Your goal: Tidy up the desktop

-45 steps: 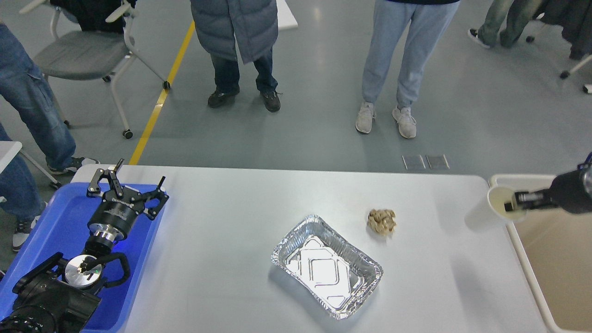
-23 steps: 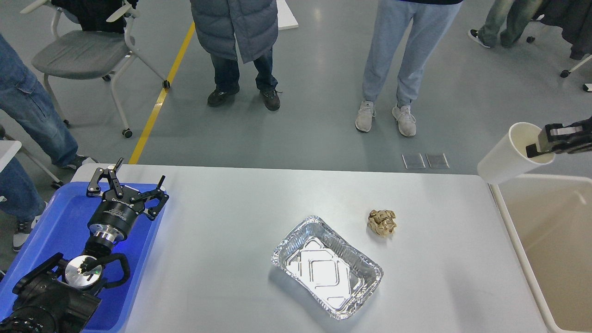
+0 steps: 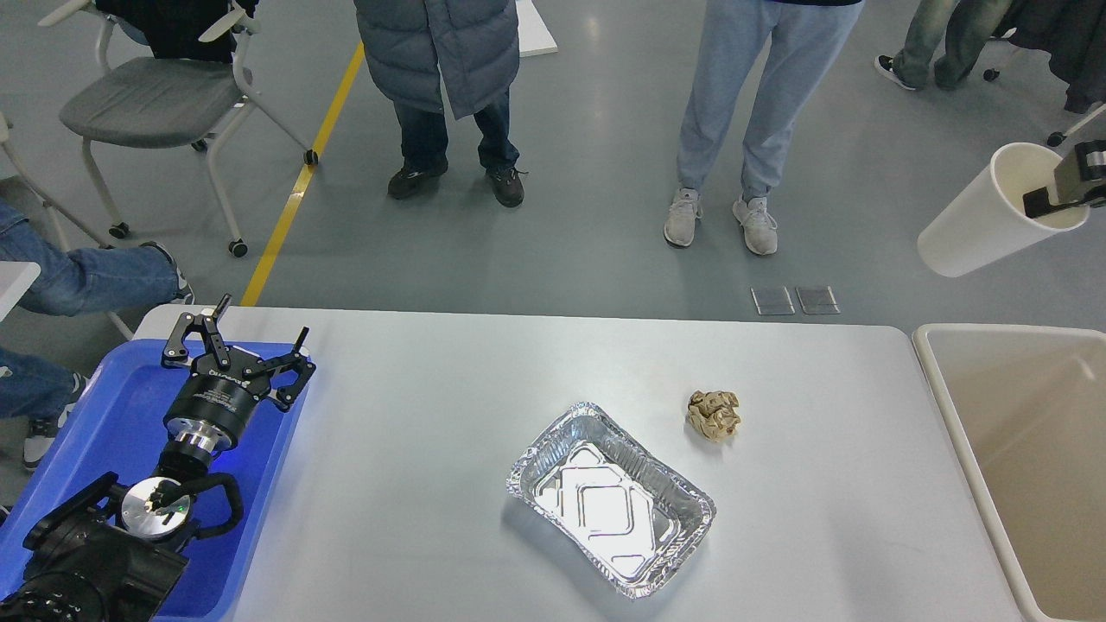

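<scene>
The desktop (image 3: 415, 406) is a wide white-grey tabletop with rounded corners. On it lie an empty foil tray (image 3: 610, 498) near the middle and a crumpled brown paper ball (image 3: 714, 414) to its right. My right gripper (image 3: 1064, 186) is at the far right edge, high above the beige bin (image 3: 942, 393), shut on the rim of a white paper cup (image 3: 985, 226) that hangs tilted. My left gripper (image 3: 238, 344) is open and empty over the blue tray (image 3: 104, 423) at the left.
Several people stand on the grey floor beyond the table's far edge. A grey chair (image 3: 138, 95) on castors stands at the back left, beside a yellow floor line (image 3: 302, 173).
My right gripper has lifted the paper cup from table height by the bin up and slightly to the right. The left arm has not moved. The person at far left has shifted.
</scene>
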Tool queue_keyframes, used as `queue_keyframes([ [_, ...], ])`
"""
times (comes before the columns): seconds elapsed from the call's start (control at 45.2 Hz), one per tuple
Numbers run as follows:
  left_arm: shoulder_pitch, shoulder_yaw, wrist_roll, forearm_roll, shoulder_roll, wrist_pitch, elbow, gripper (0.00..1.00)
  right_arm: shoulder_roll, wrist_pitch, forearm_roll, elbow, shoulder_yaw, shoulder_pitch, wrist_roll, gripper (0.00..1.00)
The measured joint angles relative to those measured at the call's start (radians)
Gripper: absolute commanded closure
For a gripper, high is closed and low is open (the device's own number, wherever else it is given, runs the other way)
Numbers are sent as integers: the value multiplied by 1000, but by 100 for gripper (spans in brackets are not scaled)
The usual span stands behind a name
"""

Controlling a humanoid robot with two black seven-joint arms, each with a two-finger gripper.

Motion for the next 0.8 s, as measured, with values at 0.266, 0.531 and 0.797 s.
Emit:
queue_keyframes([
  [0.266,0,0,0,0,0,0,0,0,-10,6,-16,-46,-18,-27,-2,100],
  [0.531,0,0,0,0,0,0,0,0,-30,8,-13,-251,-22,-171,-1,100],
  [0.797,0,0,0,0,0,0,0,0,-96,5,-8,-440,-13,-320,-1,100],
])
